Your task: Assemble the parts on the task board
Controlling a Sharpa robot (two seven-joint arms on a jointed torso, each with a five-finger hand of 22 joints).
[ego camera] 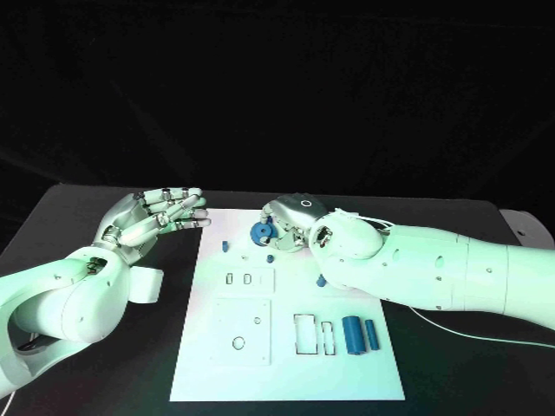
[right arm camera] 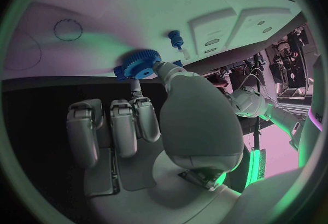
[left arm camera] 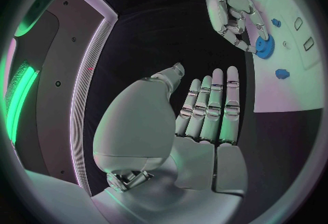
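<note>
Your right hand (ego camera: 297, 218) held the small blue toothed gear (ego camera: 263, 231) between its fingertips, near the far edge of the white rectangular task board (ego camera: 215, 364). Your left hand (ego camera: 153, 218) hung just beside the board's far left corner, fingers straight and close together, holding nothing. Two blue cylinders (ego camera: 360, 334) lay on the board's right side.

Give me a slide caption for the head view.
Right hand grips a blue gear at the task board's far edge.
</note>
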